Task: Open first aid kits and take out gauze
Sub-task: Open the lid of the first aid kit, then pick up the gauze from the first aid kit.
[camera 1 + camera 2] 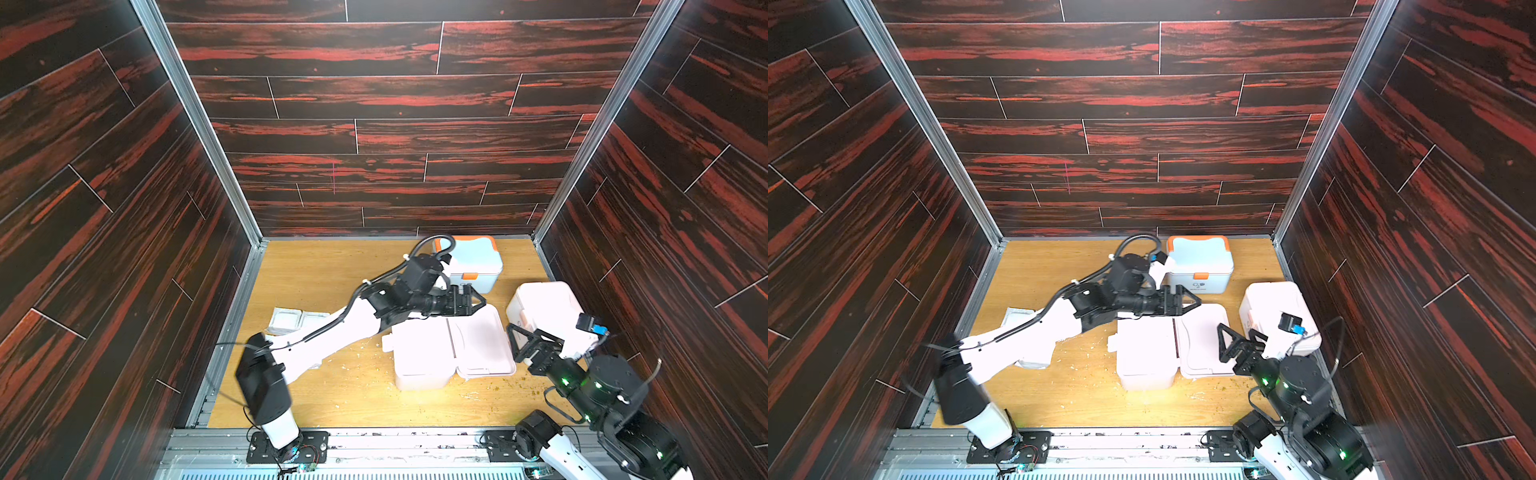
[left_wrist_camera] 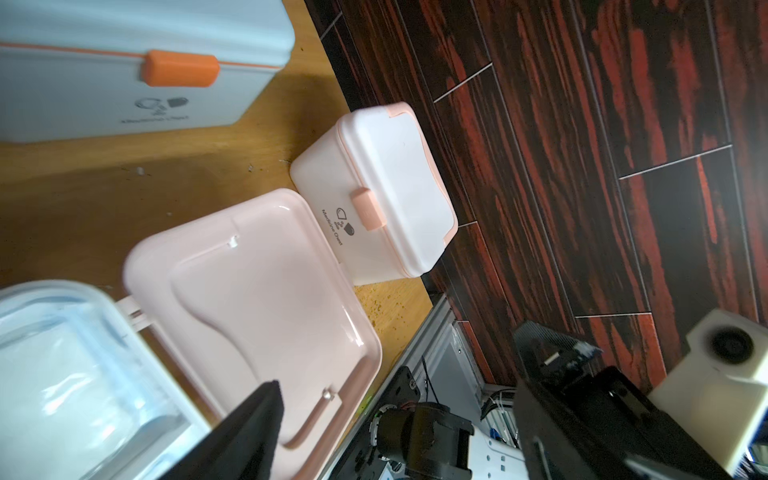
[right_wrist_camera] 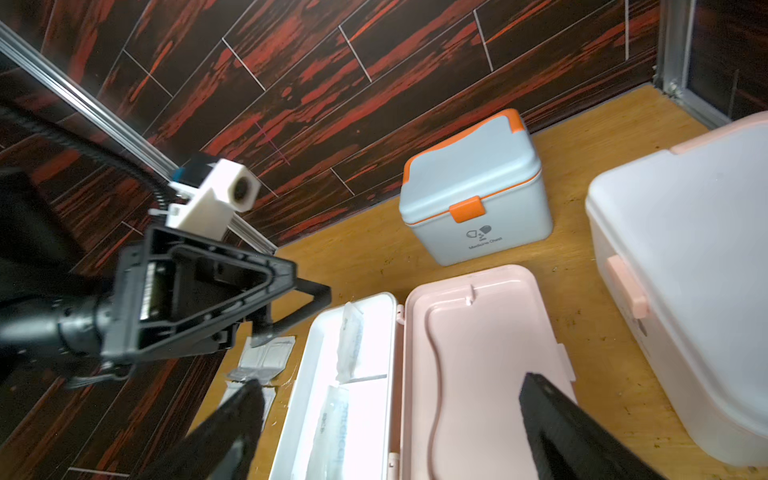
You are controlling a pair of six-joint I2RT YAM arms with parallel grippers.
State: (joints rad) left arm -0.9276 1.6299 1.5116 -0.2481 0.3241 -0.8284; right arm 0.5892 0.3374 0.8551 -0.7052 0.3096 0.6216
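right claw point(image 1: 515, 343) gaping, empty, beside lid of open kit point(image 1: 422, 380). left claw point(image 1: 480, 304) gaping, empty, over kit's far rim; nearer gauze point(image 3: 351, 343) inside, packet lengthwise along hinge.

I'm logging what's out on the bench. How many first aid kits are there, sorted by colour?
Pink: 2, the open pink kit and the shut pink kit
Blue with orange trim: 1, the blue kit
Total: 3
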